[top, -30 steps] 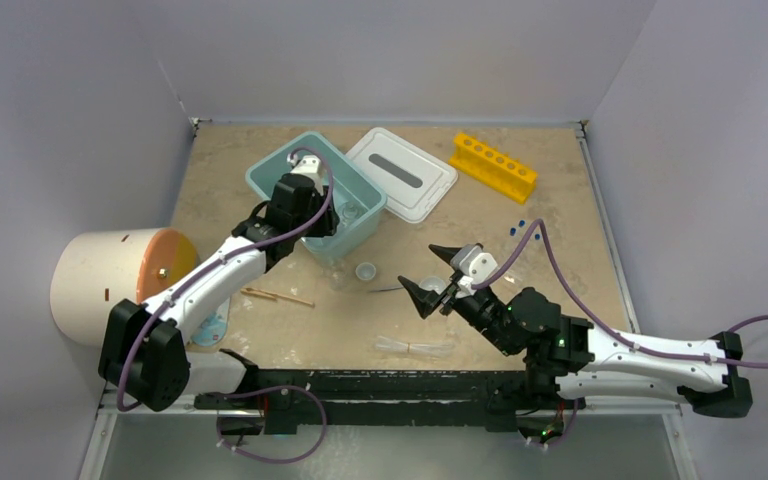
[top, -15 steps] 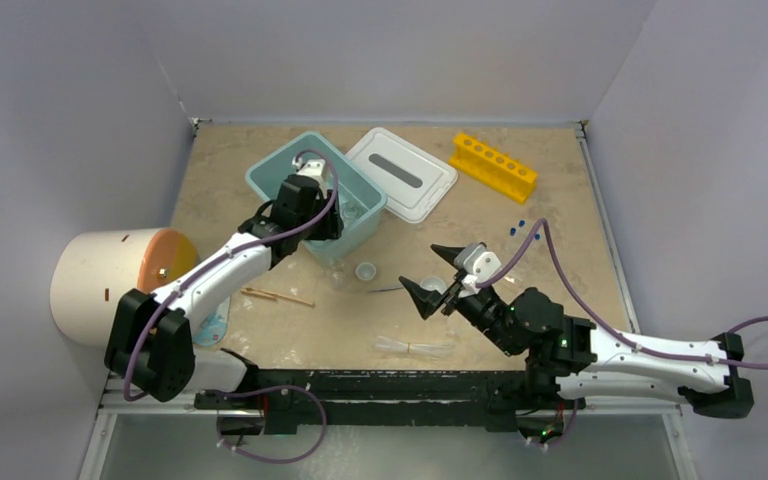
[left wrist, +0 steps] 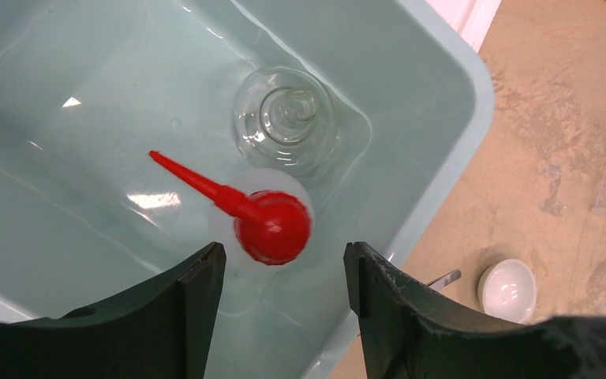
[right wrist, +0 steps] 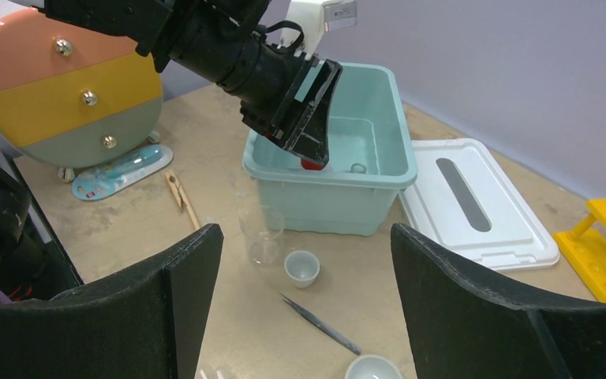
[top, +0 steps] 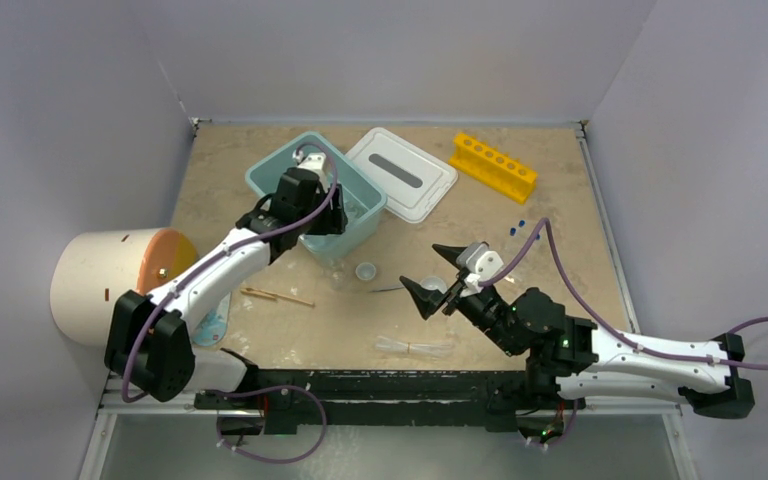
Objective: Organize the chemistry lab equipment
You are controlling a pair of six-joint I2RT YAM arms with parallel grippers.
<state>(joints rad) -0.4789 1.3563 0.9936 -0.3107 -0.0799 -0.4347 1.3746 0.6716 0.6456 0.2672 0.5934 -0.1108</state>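
- The squeeze bottle [left wrist: 272,227] stood upright inside the teal tub [left wrist: 442,142], just beside a glass flask [left wrist: 288,118], in the middle of the left wrist view
- The left claw [left wrist: 284,257] hung over it, jaws apart on either side of the red cap, gripping nothing as far as could be seen
- The right claw [top: 423,268] was wide open and empty, right of centre in the top view
- Judged from this, 2 items were sorted
- Outside the tub, on the surface [top: 560,260], lay 2 white bowls [right wrist: 301,268], the tweezers [right wrist: 319,324], a beaker [right wrist: 262,237], wooden sticks [top: 278,296], clear tubes [top: 415,347] and blue pieces [top: 516,226]
- Most of the task was not yet done
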